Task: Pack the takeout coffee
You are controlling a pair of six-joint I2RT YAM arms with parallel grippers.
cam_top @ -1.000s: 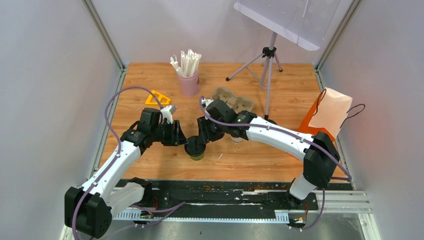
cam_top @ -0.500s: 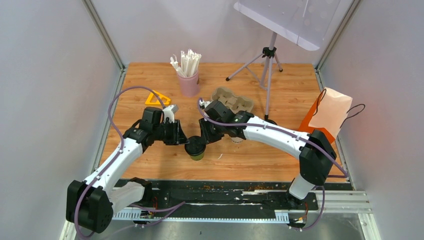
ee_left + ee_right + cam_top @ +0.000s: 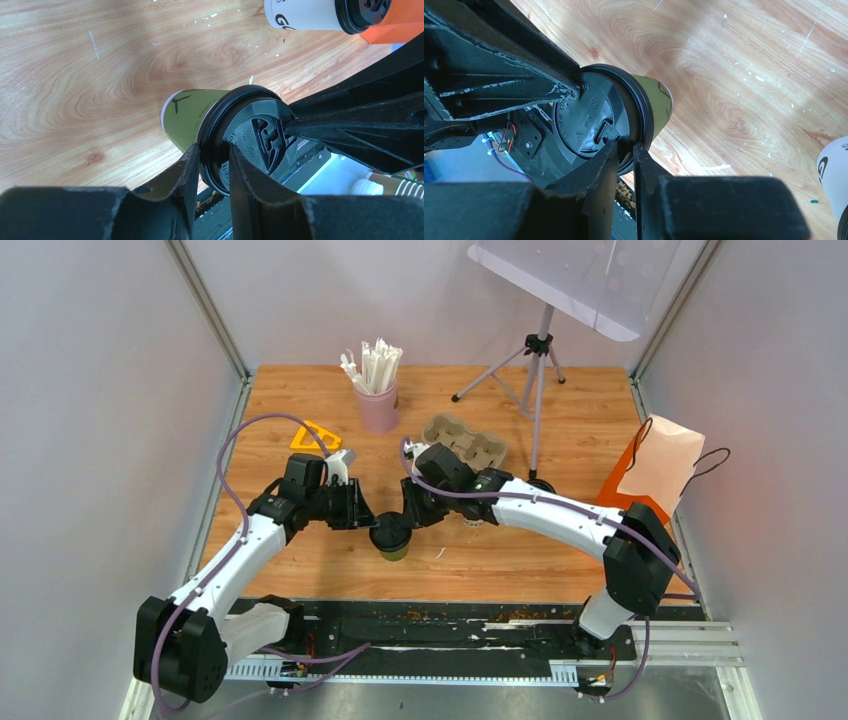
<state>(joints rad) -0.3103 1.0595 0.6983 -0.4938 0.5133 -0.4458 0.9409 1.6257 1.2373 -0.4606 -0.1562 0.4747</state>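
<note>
wooden worktop (image 3: pixel 480 575) spans the floor of a grey-walled cell. far left on it lies a yellow triangular piece (image 3: pixel 315 433). just right of that, nearer the arms, the left tool (image 3: pixel 212 155) reaches in from the left. its two fingers (image 3: pixel 190 167) are clamped on the rim of the black lid (image 3: pixel 255 140), one against the underside of the rim and one on the lid's top.

further back stands a pink cup (image 3: pixel 378 408) stuffed with white sticks, well apart from the tools.

the olive-green cup (image 3: pixel 396 553) stands upright near the front edge of the worktop, between the two tools, lid on. whether its base rests on the wood i cannot tell.

the right tool (image 3: pixel 626 147) comes in from the other side. its fingers are pinched close together on the opposite part of the same lid rim, so both tools grip the one cup, tip facing tip across the lid.

behind the right arm sits a cardboard cup carrier (image 3: pixel 465 438), its pockets facing up. the whitish cup (image 3: pixel 305 12), dark print on its side and a black lid on top, stands on the wood right of the green one, largely hidden under the right arm in the top view. a tripod (image 3: pixel 537 360) stands further back, and at the far right an orange-and-pale paper bag (image 3: pixel 660 465) with dark handles is upright at the worktop's edge.
</note>
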